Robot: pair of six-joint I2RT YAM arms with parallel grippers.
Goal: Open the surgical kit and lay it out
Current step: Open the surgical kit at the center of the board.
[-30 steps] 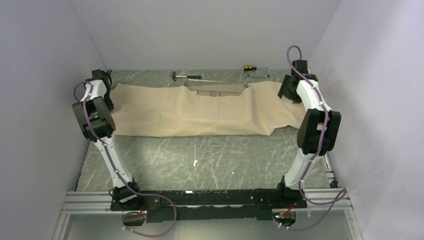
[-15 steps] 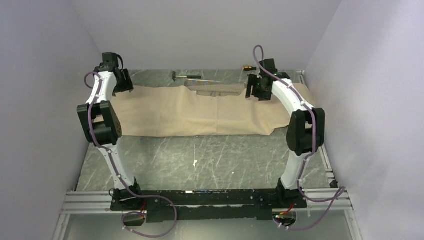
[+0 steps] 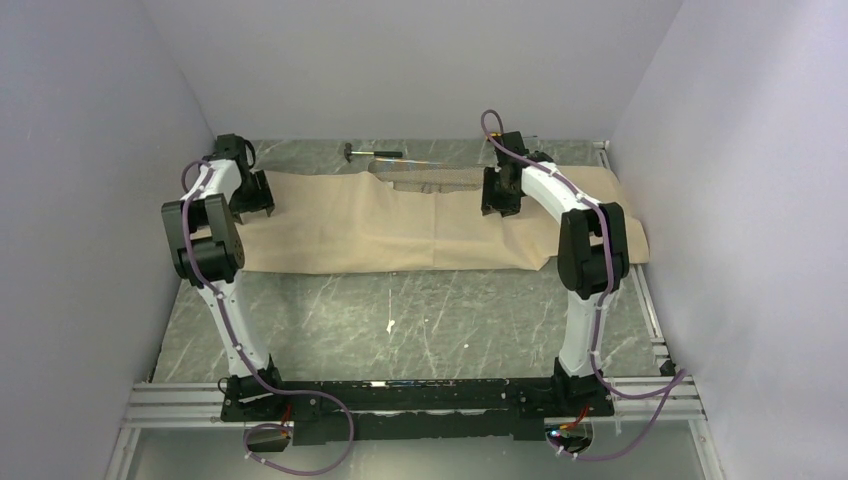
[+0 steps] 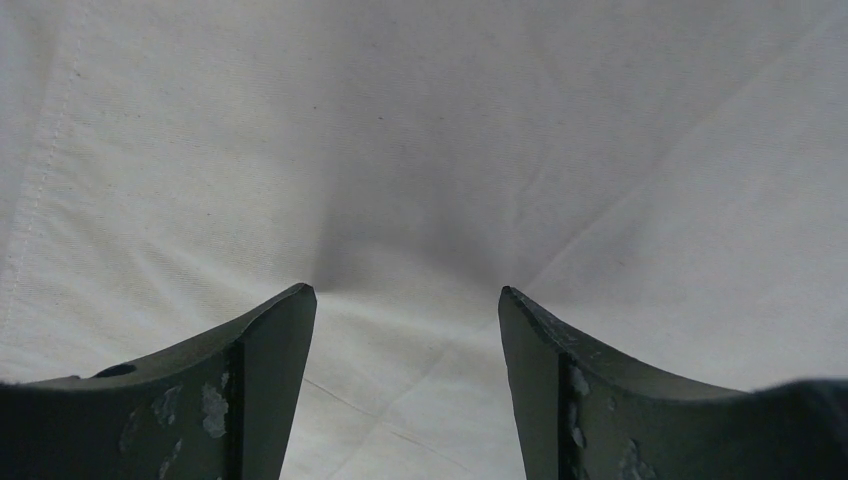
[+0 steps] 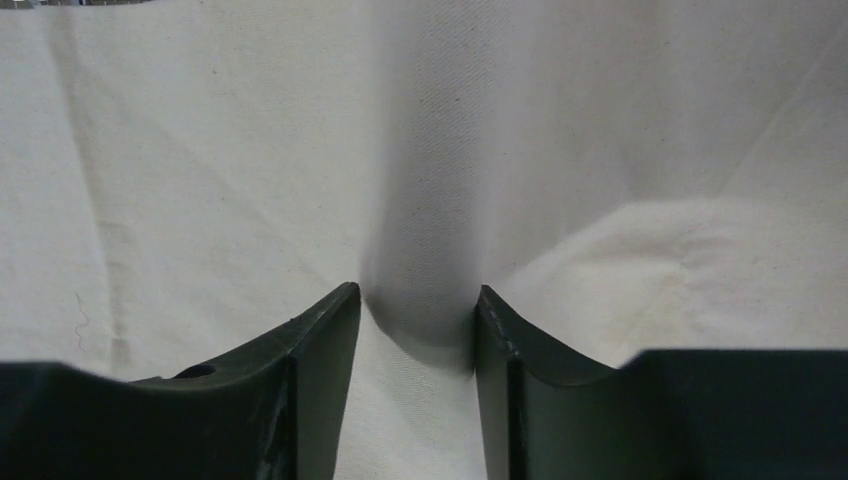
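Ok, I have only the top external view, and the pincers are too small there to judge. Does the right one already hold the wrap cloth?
Observer: Not yet. In the right wrist view, the right pincer is closing around a raised fold of the wrap cloth, but its fingers are still apart.
Operator: And the left one?
Observer: The left pincer is open. Only a shallow crease of cloth lies between its tips, and nothing is pinched.
Operator: Is it near the border of the cloth?
Observer: A stitched hem runs down the left side of the left wrist view, apart from the fingers.
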